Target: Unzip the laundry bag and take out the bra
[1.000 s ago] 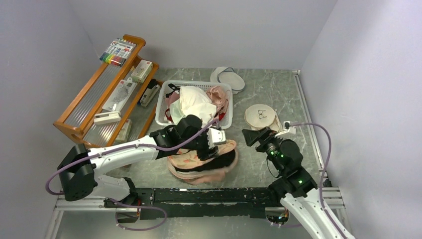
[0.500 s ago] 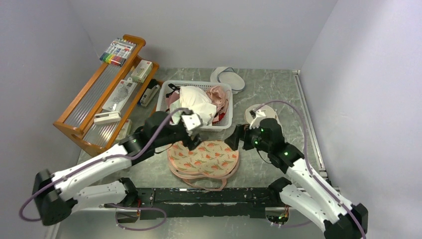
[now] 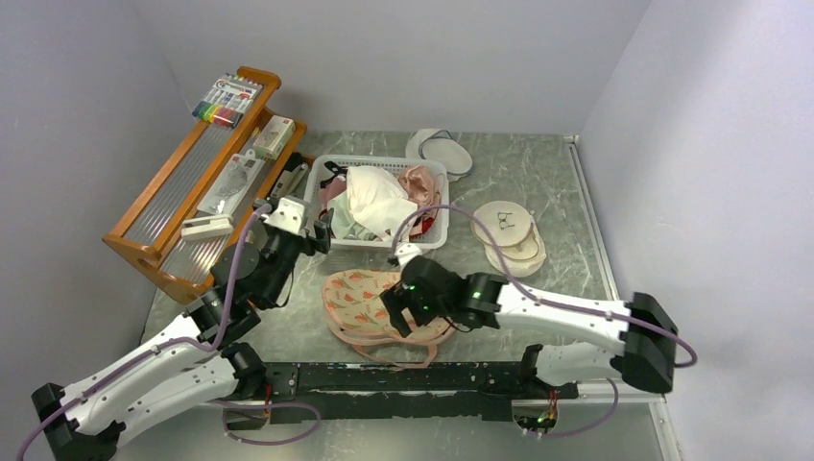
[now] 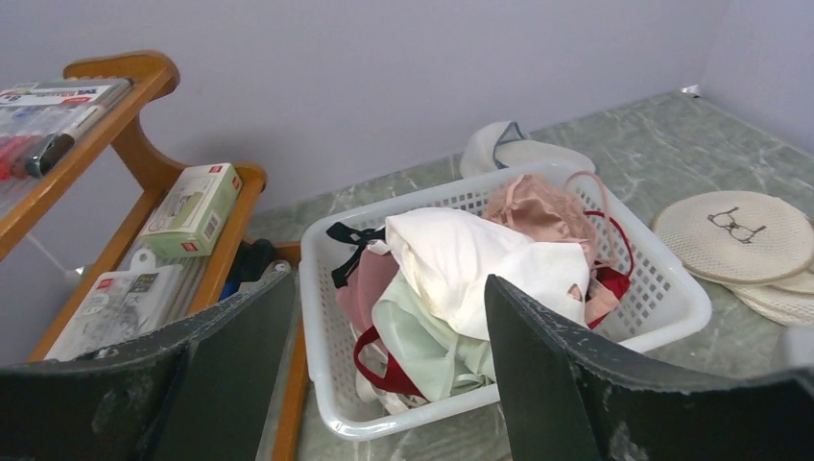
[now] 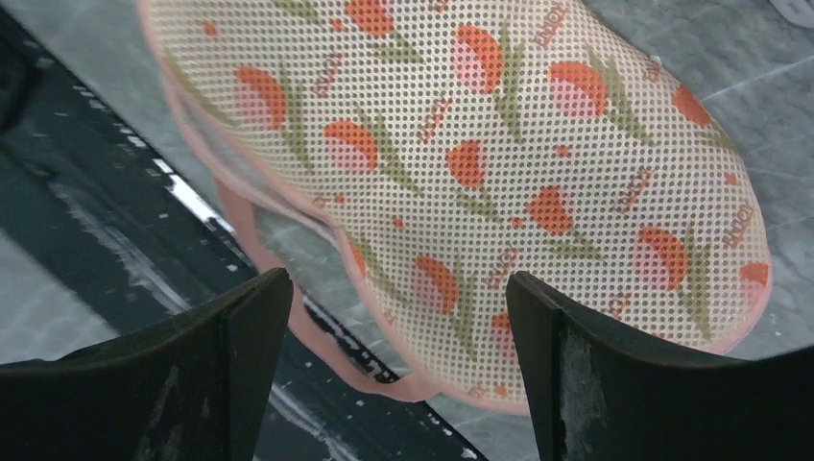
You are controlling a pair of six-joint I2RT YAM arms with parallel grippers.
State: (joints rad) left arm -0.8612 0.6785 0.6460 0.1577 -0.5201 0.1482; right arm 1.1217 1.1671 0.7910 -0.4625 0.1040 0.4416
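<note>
Finds the laundry bag [image 3: 360, 298] [image 5: 480, 173] lying flat on the green marbled table [image 3: 547, 182], near its front edge, between the two arms and just in front of the white basket [image 3: 315, 202]. Notes the flower-printed mesh face turned up and the pink trim [image 5: 326, 336] looping out along the near side, close to the black rail [image 3: 317, 376]. Cannot see into the bag in any view.

Records the right gripper [image 3: 394, 315] [image 5: 398, 375] hovering over the near part of the bag, fingers spread wide, nothing between them. Notes that the fingertips do not touch the mesh.

Records the left gripper [image 3: 320, 230] [image 4: 384, 384] raised beside the basket's left end, well apart from the bag, fingers likewise spread wide and empty, facing the basket [image 4: 672, 288].

Logs in the basket a heap of garments, a white one [image 3: 374, 197] [image 4: 461, 259] on top and a pink one [image 3: 420, 182] to its right. Logs round white pouches [image 3: 507, 230] [image 4: 739, 235] stacked right of the basket, another pouch [image 3: 442, 152] behind it, and a wooden rack [image 3: 163, 240] to the left.
</note>
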